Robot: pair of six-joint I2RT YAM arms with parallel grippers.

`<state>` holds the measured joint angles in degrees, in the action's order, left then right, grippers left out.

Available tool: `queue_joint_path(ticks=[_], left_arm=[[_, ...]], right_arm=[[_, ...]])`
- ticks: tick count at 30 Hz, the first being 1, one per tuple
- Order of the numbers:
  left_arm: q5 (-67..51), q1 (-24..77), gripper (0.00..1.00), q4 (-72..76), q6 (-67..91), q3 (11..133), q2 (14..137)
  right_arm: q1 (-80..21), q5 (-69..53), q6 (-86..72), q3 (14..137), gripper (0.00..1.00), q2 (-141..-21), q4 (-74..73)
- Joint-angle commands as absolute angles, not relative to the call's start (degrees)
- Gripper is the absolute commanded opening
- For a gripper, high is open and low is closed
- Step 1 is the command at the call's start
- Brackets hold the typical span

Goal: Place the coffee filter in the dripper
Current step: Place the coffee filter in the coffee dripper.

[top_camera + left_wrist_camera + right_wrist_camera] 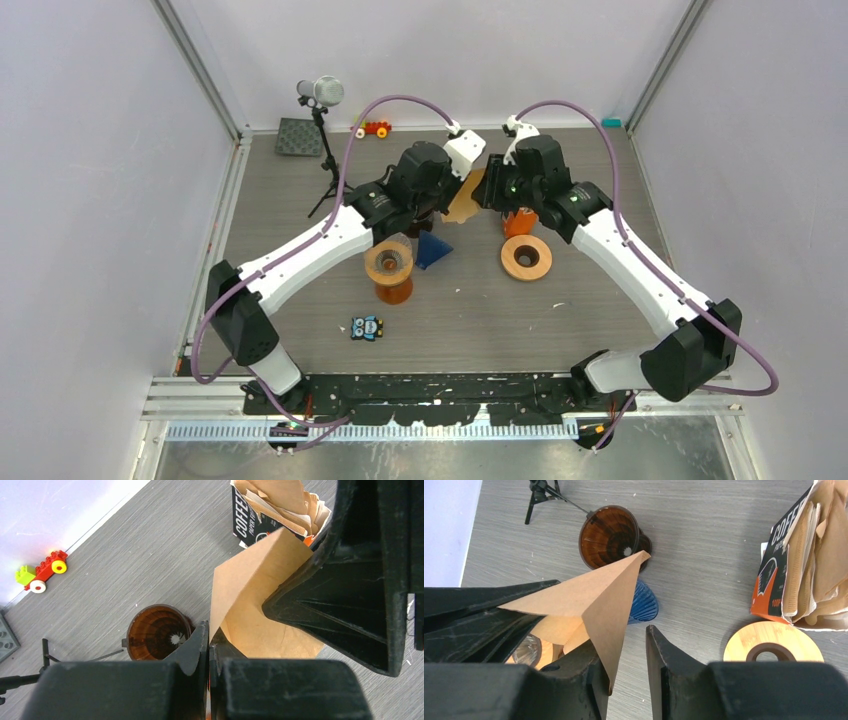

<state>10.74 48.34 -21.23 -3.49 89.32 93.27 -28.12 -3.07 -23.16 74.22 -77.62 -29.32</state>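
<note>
A brown paper coffee filter [463, 205] hangs above the table between my two grippers. My left gripper [208, 632] is shut on its left edge. My right gripper [626, 645] is open; the filter [594, 595] lies against its left finger, unpinched. An amber-brown dripper [159, 639] stands on the table below the filter, also seen in the right wrist view [610, 536]. A blue cone dripper [433, 250] lies beside it. A glass dripper with a wooden collar [390, 265] stands on an orange base.
A box of filters [519, 222] stands under my right gripper, a wooden ring [526, 257] in front of it. A microphone on a tripod [322, 95], a toy car [376, 128] and a grey plate [298, 137] are at the back left. An owl toy [366, 327] lies near the front.
</note>
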Motion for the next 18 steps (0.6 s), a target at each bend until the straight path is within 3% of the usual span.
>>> queue_joint_path(ticks=[1, 18], left_arm=[[10.3, 48.2, 0.00, -18.8, -2.5, 89.0, 90.8], [12.1, 48.2, 0.00, -18.6, -3.7, 88.7, 90.5]], right_arm=[[-27.9, -2.7, -23.6, 78.2, 0.36, -78.1, -29.4], [-28.1, 3.2, -18.6, 78.0, 0.33, -78.1, -31.5]])
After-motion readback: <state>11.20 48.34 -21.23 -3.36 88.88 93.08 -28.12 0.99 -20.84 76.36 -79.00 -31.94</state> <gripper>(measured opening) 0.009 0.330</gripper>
